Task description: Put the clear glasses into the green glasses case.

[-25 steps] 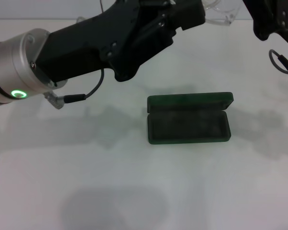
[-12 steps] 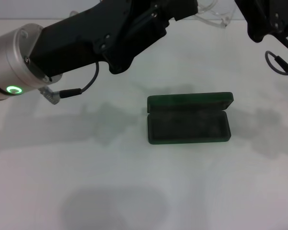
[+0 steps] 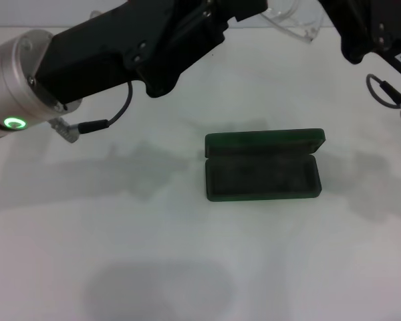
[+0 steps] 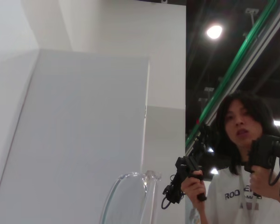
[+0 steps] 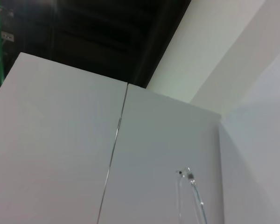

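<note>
Green glasses case (image 3: 262, 166) lay open on white table (image 3: 187, 267), lid back, inside bare. Clear glasses (image 3: 295, 20) were up in air at far top of head view, well above and behind case, between both arms. Left gripper (image 3: 250, 5) reached in from left, right gripper (image 3: 341, 17) from right. Could not tell how far either was open or which one held glasses. Left wrist view showed clear lens (image 4: 130, 198); right wrist view showed thin arm with hinge (image 5: 191, 193).
</note>
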You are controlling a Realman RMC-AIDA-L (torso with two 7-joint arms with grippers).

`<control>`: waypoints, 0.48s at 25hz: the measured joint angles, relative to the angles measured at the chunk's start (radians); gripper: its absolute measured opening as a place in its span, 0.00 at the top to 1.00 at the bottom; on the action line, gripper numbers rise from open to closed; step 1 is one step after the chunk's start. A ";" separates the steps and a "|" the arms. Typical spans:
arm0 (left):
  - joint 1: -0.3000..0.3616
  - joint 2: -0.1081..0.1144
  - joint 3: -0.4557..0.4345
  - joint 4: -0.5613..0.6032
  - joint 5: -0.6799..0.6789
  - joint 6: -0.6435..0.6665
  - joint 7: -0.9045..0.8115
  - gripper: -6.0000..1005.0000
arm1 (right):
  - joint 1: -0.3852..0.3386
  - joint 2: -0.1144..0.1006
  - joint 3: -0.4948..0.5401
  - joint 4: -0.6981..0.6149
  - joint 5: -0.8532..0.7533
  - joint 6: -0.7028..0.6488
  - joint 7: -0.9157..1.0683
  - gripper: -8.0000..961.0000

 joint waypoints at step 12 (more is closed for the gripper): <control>0.022 0.000 0.001 0.000 0.007 0.002 0.000 0.95 | -0.020 -0.001 0.005 -0.008 0.028 -0.007 -0.011 0.92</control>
